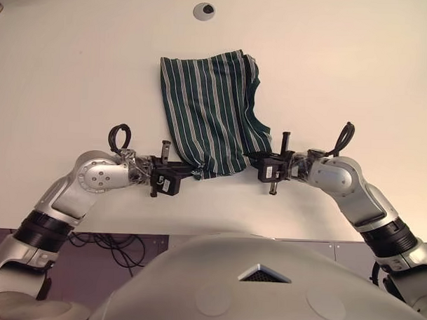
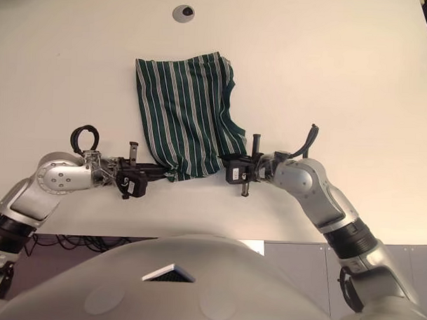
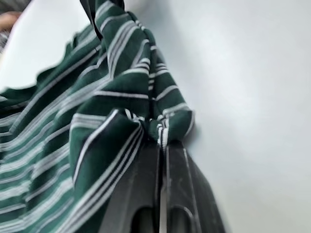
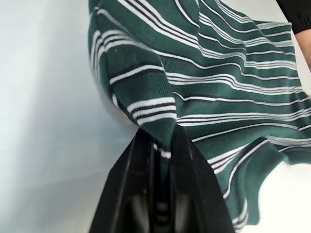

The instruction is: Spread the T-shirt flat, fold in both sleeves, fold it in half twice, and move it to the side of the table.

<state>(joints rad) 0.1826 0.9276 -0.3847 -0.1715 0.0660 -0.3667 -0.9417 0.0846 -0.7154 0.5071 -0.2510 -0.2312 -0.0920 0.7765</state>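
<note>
You've got the T-shirt on the white worktop, already folded into a narrow green-striped panel. It sits on the robot's side of the round cable port, roughly in line with it and well apart from it. The shirt's top edge faces the port, and both arms hold the edge farthest from the port.

Left end effector: fingers pressed tight together, with a bunched corner of fabric pinched at the tips. That's the shirt's left corner, away from the port.

Right end effector: same state, fingers clamped on a fold of fabric at the right corner of that edge.

You can't tell from these views whether the held edge is off the worktop.
</note>
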